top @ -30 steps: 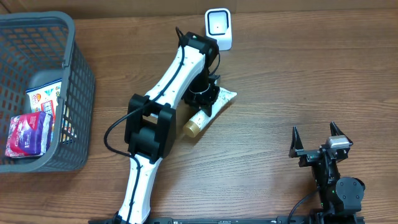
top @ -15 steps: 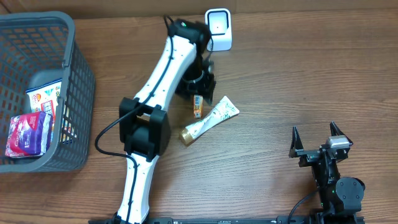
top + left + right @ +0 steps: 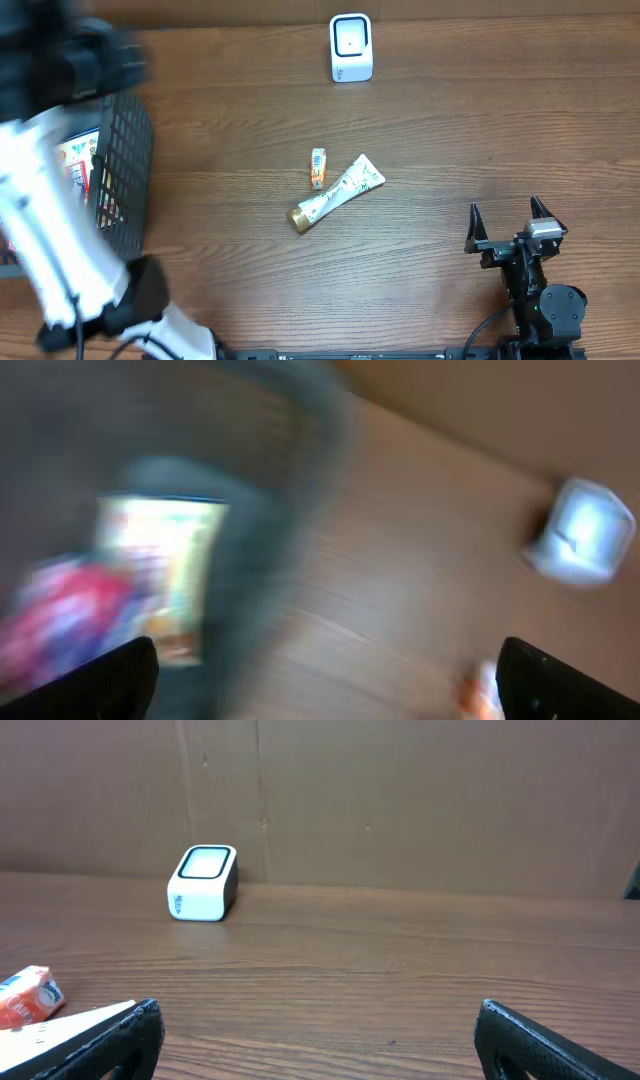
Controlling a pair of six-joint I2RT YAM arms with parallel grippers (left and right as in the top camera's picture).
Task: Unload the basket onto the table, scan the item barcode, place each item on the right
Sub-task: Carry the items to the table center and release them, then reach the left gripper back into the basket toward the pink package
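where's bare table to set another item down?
Free: wide stretch between scanner and right gripper; also between basket and tube. Crowded: centre, where the small box lies by the tube, and far left, basket plus left arm.

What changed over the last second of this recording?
The left gripper opened and let go of the small orange box, which now lies beside the white tube with the gold cap. The left arm then swung away to the left, over the grey plastic basket. The white barcode scanner and the open right gripper stayed where they were.
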